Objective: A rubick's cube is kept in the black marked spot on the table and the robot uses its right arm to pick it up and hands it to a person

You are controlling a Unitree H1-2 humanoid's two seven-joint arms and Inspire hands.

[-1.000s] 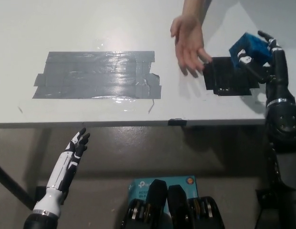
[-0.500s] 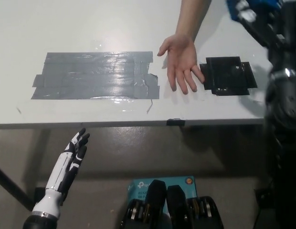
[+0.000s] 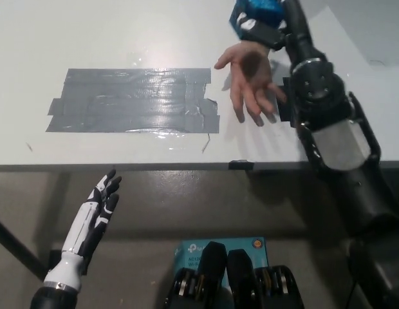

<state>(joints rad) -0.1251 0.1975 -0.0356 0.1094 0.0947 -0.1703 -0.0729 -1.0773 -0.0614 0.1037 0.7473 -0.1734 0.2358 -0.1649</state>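
One black right hand (image 3: 267,19) grips the cube (image 3: 256,14) above a person's open palm (image 3: 251,80) (an early release could bounce it off).

We see only the lower part of the blue cube (image 3: 256,14); the picture's top edge cuts it off, and the right hand (image 3: 267,22) around it is partly cut too. The black arm covers most of the black marked spot (image 3: 287,103). The person's hand (image 3: 251,80) shows without its forearm.
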